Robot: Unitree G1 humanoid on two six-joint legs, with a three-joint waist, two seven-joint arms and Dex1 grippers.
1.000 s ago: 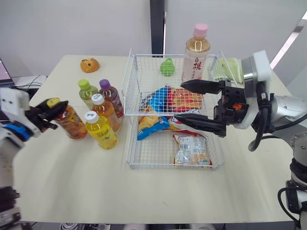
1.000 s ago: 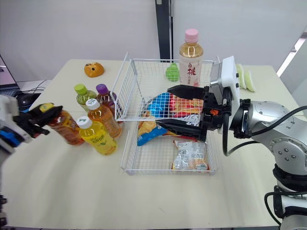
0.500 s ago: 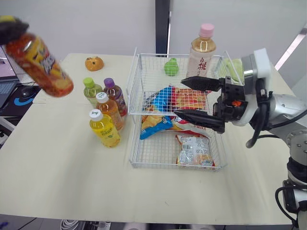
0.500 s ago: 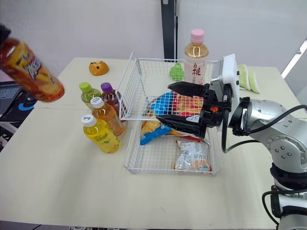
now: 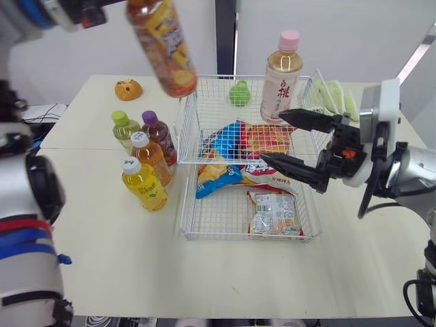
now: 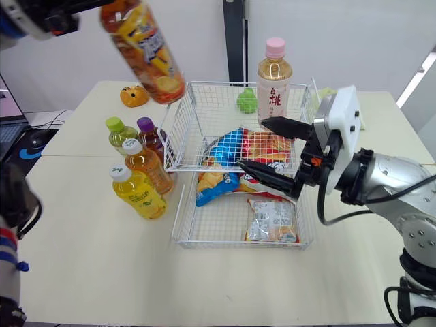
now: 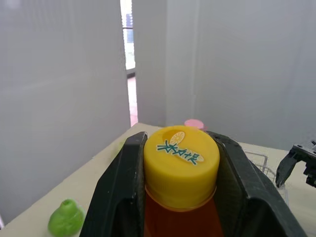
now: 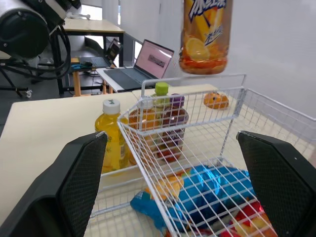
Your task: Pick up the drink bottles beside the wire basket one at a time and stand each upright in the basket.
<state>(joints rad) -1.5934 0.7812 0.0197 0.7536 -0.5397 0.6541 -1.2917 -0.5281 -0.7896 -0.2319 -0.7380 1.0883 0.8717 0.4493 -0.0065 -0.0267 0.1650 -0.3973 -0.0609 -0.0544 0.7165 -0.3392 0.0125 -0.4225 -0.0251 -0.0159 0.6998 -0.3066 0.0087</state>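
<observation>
My left gripper [image 7: 180, 148] is shut on the yellow cap of an orange tea bottle [image 5: 163, 48]. The bottle hangs tilted high above the table, its base over the back left corner of the wire basket [image 5: 182, 122]. A peach drink bottle [image 5: 281, 75] with a pink cap stands upright at the basket's back right. Several bottles stand left of the basket: green-capped [image 5: 123, 129], purple-capped [image 5: 158, 136], white-capped amber [image 5: 150, 155] and yellow [image 5: 142, 184]. My right gripper [image 5: 272, 135] is open above the basket's middle, holding nothing.
Snack bags [image 5: 272, 212] lie in the basket, with a green pear toy [image 5: 238, 94] at its back. An orange toy [image 5: 127, 90] sits at the table's far left, green slices [image 5: 334, 95] at the far right. A laptop [image 8: 148, 61] stands on a desk beyond.
My left gripper has carried the orange tea bottle up off the table and rightward, from the left side to above the basket's back left corner. The right gripper has stayed open over the basket.
</observation>
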